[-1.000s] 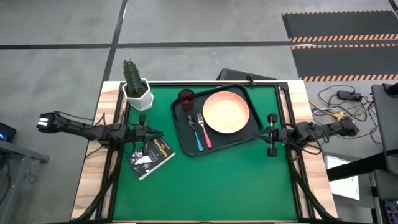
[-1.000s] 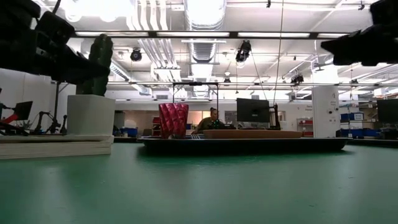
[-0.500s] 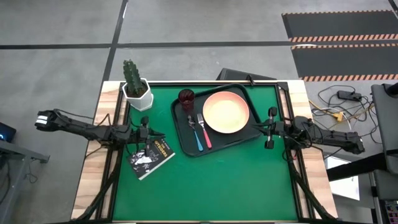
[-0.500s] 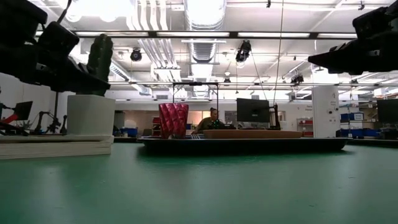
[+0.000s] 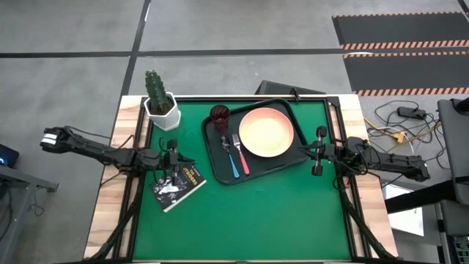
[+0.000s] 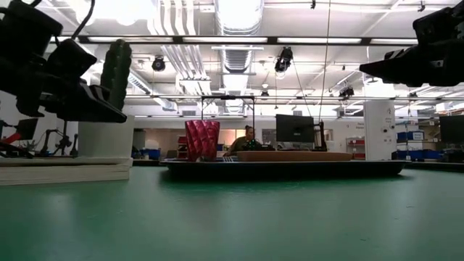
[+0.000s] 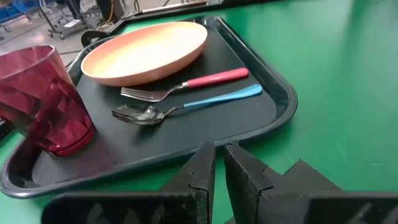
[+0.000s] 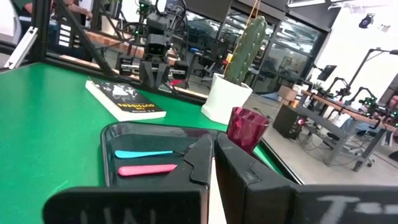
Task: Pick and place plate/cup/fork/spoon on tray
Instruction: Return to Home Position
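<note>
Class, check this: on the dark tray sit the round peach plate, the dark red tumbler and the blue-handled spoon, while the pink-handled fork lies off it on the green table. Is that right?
No: the pink-handled metal fork lies on the dark rounded tray too, beside the blue-handled spoon; the high view shows it.
</note>
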